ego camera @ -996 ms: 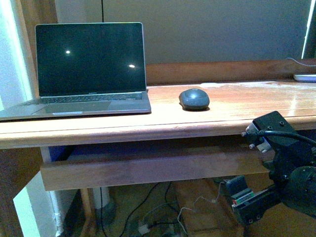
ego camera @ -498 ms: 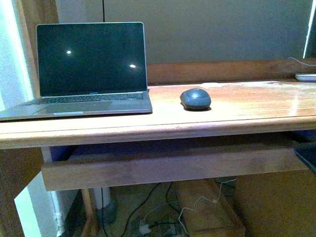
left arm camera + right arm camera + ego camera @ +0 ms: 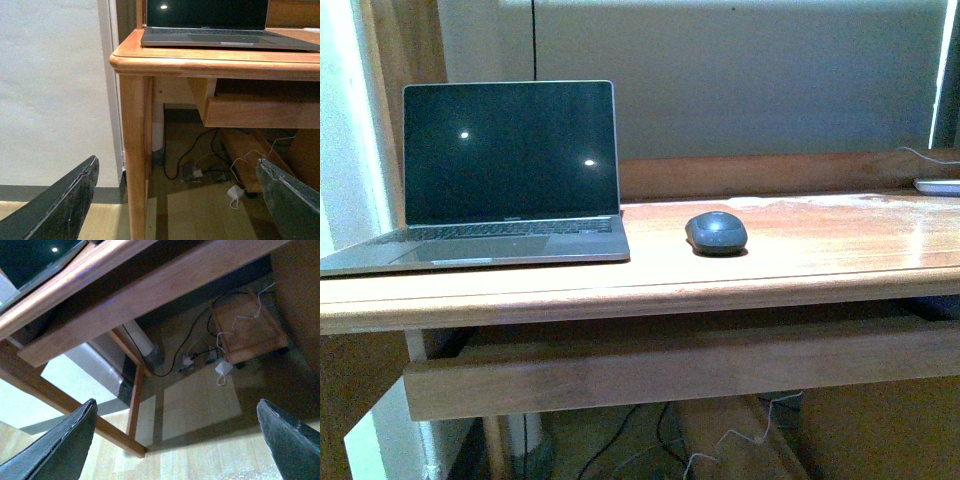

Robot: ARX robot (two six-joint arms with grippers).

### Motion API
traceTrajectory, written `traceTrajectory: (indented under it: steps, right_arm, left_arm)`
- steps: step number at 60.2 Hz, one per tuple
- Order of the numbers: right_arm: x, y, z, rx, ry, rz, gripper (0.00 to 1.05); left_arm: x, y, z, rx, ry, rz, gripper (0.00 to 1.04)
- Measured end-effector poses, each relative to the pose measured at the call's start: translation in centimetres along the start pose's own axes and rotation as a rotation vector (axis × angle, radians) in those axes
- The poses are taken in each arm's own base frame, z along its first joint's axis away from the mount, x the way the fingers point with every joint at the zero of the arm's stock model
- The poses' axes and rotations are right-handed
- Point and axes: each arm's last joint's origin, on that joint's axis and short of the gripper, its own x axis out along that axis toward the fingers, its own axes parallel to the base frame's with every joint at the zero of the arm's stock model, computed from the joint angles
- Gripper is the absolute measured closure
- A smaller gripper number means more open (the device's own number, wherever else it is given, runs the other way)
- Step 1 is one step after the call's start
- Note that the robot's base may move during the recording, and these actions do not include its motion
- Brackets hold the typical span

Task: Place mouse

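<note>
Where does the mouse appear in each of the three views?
Front view: the mouse lies on the desk, beside the laptop, apart from it.
Left wrist view: not in it.
Right wrist view: not in it.
Shared landmark: the laptop, also in the left wrist and right wrist views.

No text, label or brand can be read; a faint mark below the laptop [image 3: 510, 170] screen and any logo on the mouse [image 3: 716, 232] are too small to read.
</note>
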Motion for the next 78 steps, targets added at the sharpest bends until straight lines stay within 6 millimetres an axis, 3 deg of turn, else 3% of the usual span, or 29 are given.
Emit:
traceTrajectory:
  steps: [8, 17, 35, 52, 78]
  right_arm:
    - [-1.0, 0.8, 1.5, -0.215, -0.282, -0.064, 0.27]
    - [-1.3, 0.0, 1.8, -0.42, -0.279, -0.114, 0.53]
    - [-1.2, -1.2, 2.3, -0.5, -0.232, -0.109, 1.02]
    - [-1.4, -1.8, 2.6, -0.5, -0.238, -0.151, 1.01]
    - [-1.4, -1.9, 2.6, -0.5, -0.238, -0.151, 0.24]
  left_arm:
    - [0.0, 0.0, 0.0, 0.0, -0.001, 0.0, 0.08]
    - [0.0, 0.0, 0.0, 0.0, -0.001, 0.0, 0.08]
    - [0.0, 0.0, 0.0, 0.0, -0.001, 0.0, 0.08]
    - [0.0, 0.0, 0.0, 0.0, -0.001, 0.0, 0.08]
    - [0.0, 0.0, 0.0, 0.0, -0.001, 0.0, 0.08]
